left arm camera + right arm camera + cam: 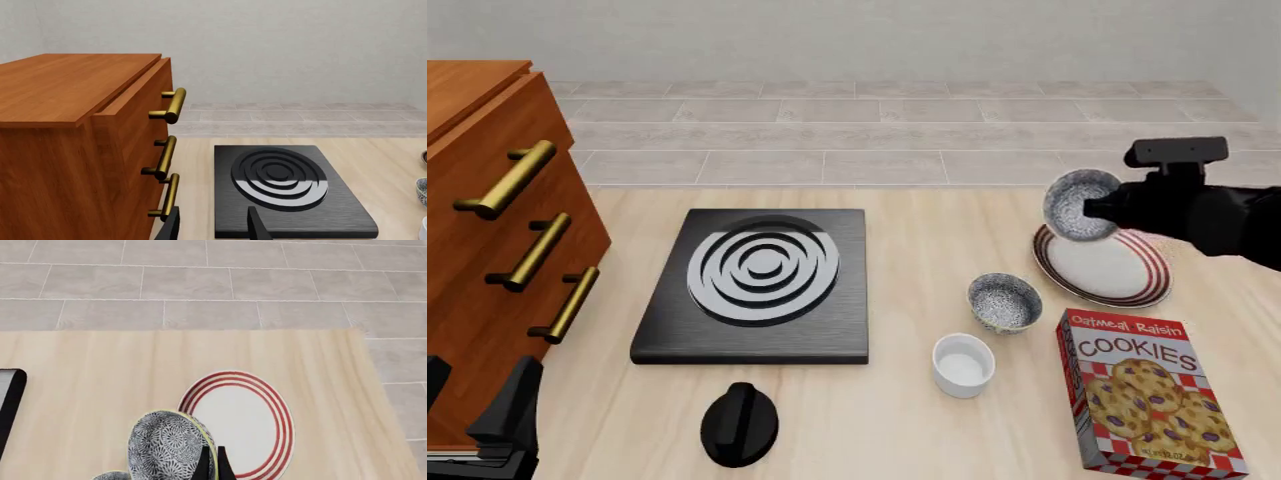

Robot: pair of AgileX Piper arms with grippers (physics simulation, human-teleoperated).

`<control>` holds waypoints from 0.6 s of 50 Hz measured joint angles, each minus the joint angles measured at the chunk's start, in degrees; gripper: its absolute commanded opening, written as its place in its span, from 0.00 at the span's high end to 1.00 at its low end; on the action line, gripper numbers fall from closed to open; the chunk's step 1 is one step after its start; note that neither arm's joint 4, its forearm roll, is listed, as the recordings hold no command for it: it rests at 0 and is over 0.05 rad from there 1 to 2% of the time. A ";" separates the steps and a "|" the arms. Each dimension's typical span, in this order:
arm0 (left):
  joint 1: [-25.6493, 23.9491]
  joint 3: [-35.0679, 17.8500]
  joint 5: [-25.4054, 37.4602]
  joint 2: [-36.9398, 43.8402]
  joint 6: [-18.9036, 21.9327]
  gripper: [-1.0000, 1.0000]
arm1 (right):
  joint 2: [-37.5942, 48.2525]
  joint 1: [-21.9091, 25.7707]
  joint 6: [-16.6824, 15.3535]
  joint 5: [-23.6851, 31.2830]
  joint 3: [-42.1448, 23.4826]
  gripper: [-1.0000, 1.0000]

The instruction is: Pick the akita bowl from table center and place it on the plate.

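Setting: simulated kitchen, rendered rather than real.
Work surface: pale wood table (961, 230), like a countertop.
Cooking gear: black hob slab with one ringed burner (761, 270); a black control knob (739, 424) lies loose in front of it.
Storage: wooden drawer cabinet (487, 250) with brass bar handles, at the table's left.
Tableware: red-striped plate (1114, 275), speckled bowl (1004, 301), small white cup (964, 365).
Food: cookie box (1148, 395), labelled oatmeal raisin.
Surroundings: grey tiled floor (868, 130), plain pale wall (868, 40).
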 measured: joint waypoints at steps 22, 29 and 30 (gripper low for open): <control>0.00 0.00 0.00 0.00 0.00 0.00 | 8.24 -5.54 -2.49 -0.54 -3.80 1.00; 0.00 0.00 0.00 0.01 0.00 0.00 | 10.71 -6.00 -2.81 -1.29 -3.85 1.00; 0.00 0.00 0.00 0.01 0.00 0.00 | 11.02 -6.06 -2.85 -1.39 -3.86 1.00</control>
